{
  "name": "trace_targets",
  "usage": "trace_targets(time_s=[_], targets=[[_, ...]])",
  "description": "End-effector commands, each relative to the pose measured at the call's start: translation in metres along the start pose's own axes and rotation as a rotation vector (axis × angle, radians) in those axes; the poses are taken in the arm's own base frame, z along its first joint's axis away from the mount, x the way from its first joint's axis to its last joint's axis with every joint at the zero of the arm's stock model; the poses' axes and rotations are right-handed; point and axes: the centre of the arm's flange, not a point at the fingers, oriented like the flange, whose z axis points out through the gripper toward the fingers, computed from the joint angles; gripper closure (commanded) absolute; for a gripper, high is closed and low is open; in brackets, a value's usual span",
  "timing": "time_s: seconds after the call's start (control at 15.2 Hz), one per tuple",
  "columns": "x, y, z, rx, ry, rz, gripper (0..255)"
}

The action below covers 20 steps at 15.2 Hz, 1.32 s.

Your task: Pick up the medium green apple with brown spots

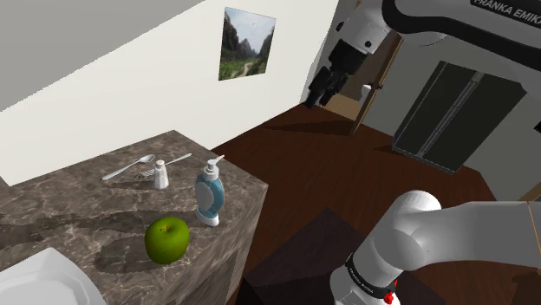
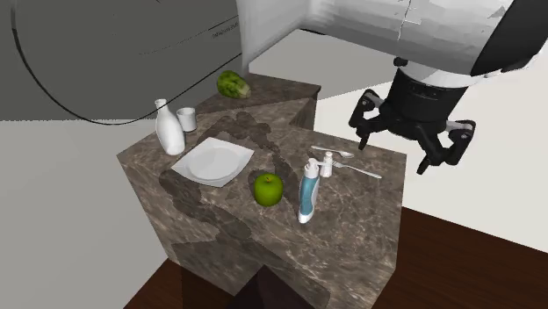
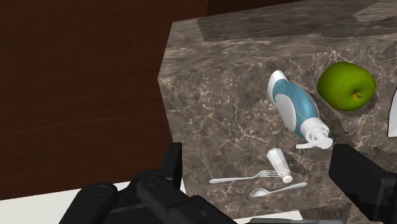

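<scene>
In the shoulder view, lower left, the green apple [image 1: 166, 240] sat on the marbled surface [image 1: 78, 217], w/ a blue-white pump bottle [image 1: 209, 192] just up-right of it. Further back lay a shaker [image 1: 160, 176], fork [image 1: 178, 160] & spoon [image 1: 130, 166]. Beyond, upper right, the pincer [image 1: 322, 91] hung spread wide, empty, above the wood floor [image 1: 303, 165].

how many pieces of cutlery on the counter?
2. A spoon and a fork lie side by side on the counter next to the small white shaker, beyond the pump bottle from the apple. Nothing seems to hide more.
</scene>
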Motion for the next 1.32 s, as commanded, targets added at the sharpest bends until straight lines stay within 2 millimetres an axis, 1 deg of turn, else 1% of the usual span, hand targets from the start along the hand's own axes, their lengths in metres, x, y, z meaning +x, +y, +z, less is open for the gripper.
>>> trace_targets(time_s=[0.0,0.66,1.25], targets=[[0.0,0.0,0.0,0.0,0.0,0.0,0],[0.018,-0.105,0.089,-0.05,-0.02,0.063,0],[0.038,-0.194,0.173,-0.094,-0.039,0.12,0]])
